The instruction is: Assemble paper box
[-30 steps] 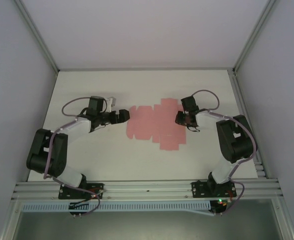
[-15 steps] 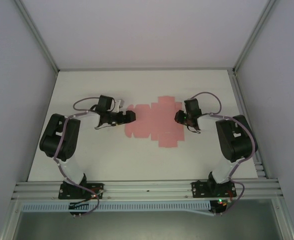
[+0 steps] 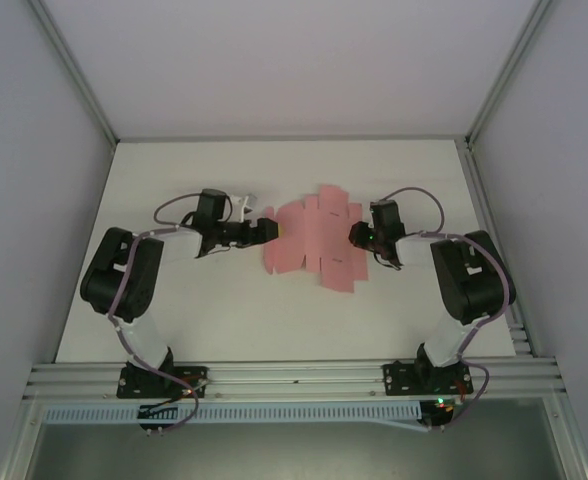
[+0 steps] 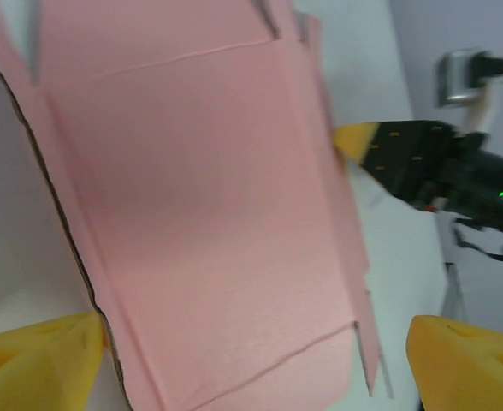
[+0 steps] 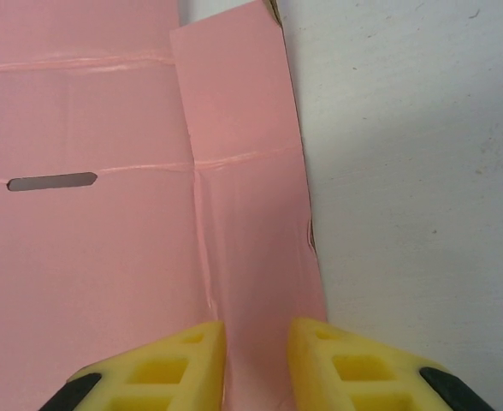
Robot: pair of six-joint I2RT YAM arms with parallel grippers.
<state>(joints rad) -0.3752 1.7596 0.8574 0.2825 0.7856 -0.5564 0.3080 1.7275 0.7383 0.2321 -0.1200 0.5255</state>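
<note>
Paper box [image 3: 314, 238], unfolded on the worktop [image 3: 174, 180] between both sets of jaws. Left gripper [image 4: 251, 364] gapes wide astride its end panel, probably to fold it; right gripper [image 5: 256, 351] is narrowed over the edge flap. Pinching it? Can't tell.

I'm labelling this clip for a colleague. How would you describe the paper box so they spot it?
On the white table, look between the left gripper and the right gripper. The paper box is the salmon-pink die-cut card sheet with flaps, the only pink thing there.

paper box [image 3: 309, 240], on table [image 3: 274, 320] (roughly central)
</note>
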